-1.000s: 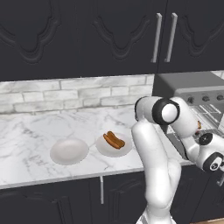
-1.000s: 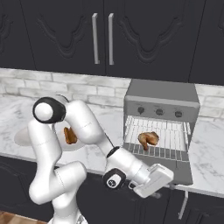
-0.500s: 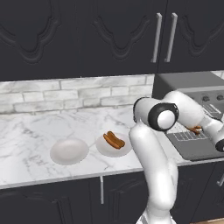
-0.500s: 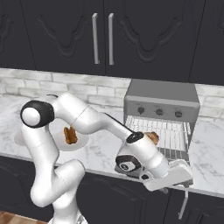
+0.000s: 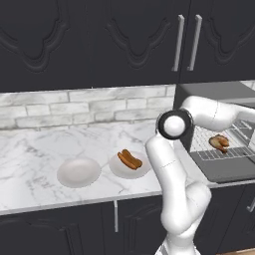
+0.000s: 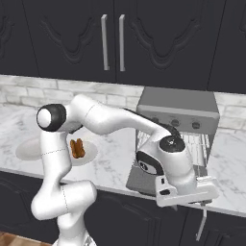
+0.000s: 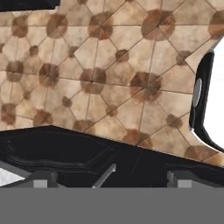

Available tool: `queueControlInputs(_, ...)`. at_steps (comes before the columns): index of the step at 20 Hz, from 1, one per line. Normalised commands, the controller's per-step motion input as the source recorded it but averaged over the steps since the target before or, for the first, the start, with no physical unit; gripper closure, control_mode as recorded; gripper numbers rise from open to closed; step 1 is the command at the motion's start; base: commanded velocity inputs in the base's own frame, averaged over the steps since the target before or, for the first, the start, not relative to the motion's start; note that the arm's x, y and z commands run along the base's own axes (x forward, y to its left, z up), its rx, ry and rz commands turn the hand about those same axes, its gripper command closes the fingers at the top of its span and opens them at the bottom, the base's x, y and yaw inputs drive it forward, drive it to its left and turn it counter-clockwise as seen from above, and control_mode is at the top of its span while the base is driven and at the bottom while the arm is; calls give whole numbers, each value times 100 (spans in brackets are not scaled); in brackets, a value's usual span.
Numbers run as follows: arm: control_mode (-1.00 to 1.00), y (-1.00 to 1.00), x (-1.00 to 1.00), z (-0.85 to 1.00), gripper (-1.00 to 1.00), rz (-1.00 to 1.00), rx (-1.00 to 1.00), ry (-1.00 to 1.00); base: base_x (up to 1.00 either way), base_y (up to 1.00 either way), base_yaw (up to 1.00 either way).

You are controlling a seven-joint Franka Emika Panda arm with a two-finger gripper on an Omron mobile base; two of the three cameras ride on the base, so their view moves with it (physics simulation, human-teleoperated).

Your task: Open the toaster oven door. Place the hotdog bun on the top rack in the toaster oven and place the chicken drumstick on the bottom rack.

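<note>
Arm reached far right, hand turned down.

I see my arm (image 6: 110, 120) rise from the base, bend at the shoulder and stretch low to the right. The gripper (image 7: 107, 179) points downward, jaws spread wide with nothing between the fingertips (image 7: 43, 178).

arm swung further right, hand (image 7: 109, 177) floorward
</note>
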Motion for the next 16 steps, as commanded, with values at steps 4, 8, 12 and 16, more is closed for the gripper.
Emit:
queueControlInputs(4, -100, 24, 0, 17, -100, 21, 31, -18, 0, 0, 0)
queueControlInputs(8, -100, 35, 0, 3, -100, 15, 18, -47, 0, 0, 0)
queueControlInputs(12, -100, 55, 0, 0, -100, 8, 6, -64, 0, 0, 0)
queueControlInputs(16, -100, 61, 0, 2, -100, 3, 2, -66, 0, 0, 0)
